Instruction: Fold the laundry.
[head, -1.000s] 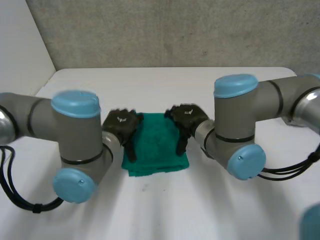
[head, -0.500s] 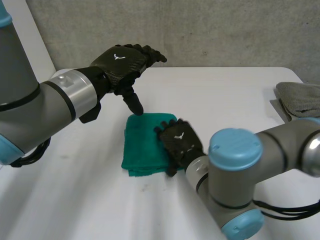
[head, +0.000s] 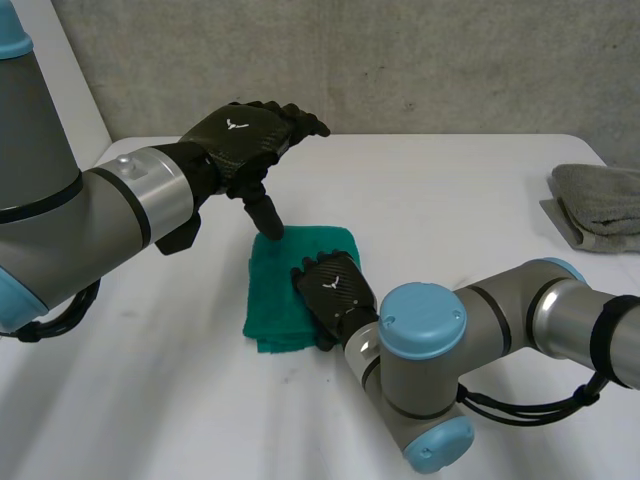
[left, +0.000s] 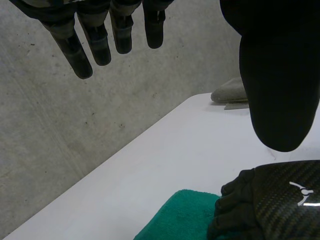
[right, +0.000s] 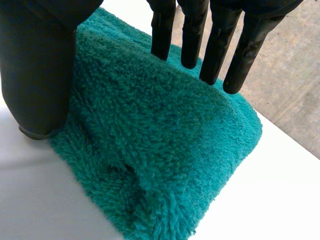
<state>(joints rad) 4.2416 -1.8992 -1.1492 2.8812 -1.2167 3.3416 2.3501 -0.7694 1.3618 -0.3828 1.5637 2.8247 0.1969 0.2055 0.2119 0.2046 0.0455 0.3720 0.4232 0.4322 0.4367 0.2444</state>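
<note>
fluffy teal towel (head: 280, 300), folded to a rectangle, mid white table (head: 450, 190). r hand (head: 332, 292) flat on its right side, fingers straight. l hand (head: 245, 135) above far corner, fingers straight, holding nothing.

We log a white table (head: 450, 190), matte, its far corners rounded. Near the middle lies a green towel (head: 272, 300), thick-piled and folded into a rough rectangle. At its near edge we see the layers stacked unevenly, one lip sticking out past the others. Well apart from it, at the table's right edge, a grey cloth (head: 600, 192) sits bunched on a flatter grey piece (head: 558, 222) that lies on the tabletop.
</note>
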